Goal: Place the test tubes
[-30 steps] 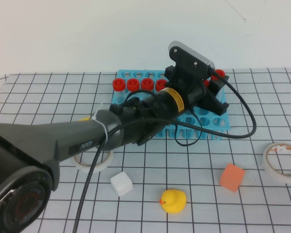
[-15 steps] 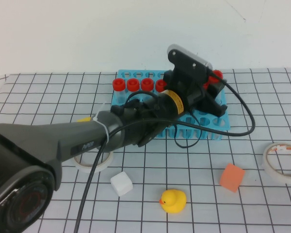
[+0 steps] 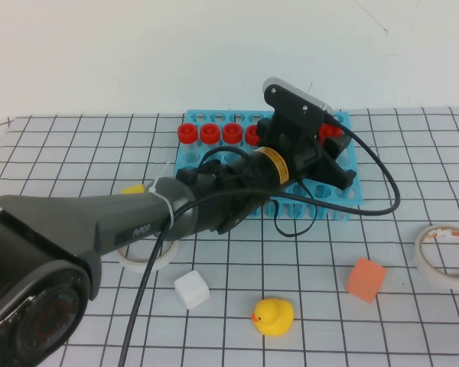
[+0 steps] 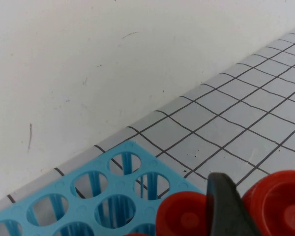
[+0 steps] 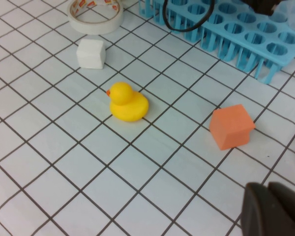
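Note:
A blue test tube rack (image 3: 344, 200) stands at the back of the gridded table, with several red-capped test tubes (image 3: 209, 133) in its far row. My left arm reaches over the rack, and my left gripper (image 3: 330, 147) is above its far right end, shut on a red-capped test tube (image 3: 330, 130). In the left wrist view one dark finger (image 4: 223, 206) stands between the held tube's cap (image 4: 280, 206) and the cap of a neighbouring tube (image 4: 182, 219) over the rack (image 4: 88, 211). The other finger is out of frame. My right gripper (image 5: 273, 211) hangs shut and empty over the near right of the table.
In front of the rack lie a yellow duck (image 3: 273, 316), an orange cube (image 3: 365, 279) and a white cube (image 3: 191, 290). One tape roll (image 3: 446, 254) sits at the right edge, another (image 3: 147, 252) under my left arm. The left arm's cable loops over the rack's front.
My left gripper has shifted a little left and down over the rack's right end, and the red cap now sits lower between its fingers. The right gripper has not moved.

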Available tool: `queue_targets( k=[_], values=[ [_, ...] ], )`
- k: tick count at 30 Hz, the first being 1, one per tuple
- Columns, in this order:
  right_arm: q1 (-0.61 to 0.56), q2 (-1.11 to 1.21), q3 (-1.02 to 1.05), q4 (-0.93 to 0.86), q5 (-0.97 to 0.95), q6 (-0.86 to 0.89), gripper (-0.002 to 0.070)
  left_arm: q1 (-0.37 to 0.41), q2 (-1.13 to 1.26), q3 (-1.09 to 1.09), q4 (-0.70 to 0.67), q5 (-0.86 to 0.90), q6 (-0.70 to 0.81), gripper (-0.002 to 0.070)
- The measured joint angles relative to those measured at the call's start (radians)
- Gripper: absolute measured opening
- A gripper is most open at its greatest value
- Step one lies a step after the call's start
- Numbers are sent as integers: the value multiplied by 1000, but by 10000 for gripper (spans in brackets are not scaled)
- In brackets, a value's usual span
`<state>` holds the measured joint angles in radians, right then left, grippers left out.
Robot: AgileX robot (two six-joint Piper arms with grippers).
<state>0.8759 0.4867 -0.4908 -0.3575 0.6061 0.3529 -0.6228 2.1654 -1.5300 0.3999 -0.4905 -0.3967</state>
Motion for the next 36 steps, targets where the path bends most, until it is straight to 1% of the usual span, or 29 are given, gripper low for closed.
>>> queue_targets(
  k=[9,17,20,30,36],
  values=[
    [0,0,0,8,0,2,-1,0,0,-3,0,6,4,248],
    [0,0,0,18,0,4,-1,-2,0,-116,50,217,-33,248],
    [0,0,0,18,0,4,-1,-2,0,-144,65,254,-65,247],
    [0,0,0,24,0,4,-1,-2,0,-147,253,297,-235,248],
    [0,0,0,24,-4,6,-1,-2,0,-149,295,301,-291,247]
  ],
)
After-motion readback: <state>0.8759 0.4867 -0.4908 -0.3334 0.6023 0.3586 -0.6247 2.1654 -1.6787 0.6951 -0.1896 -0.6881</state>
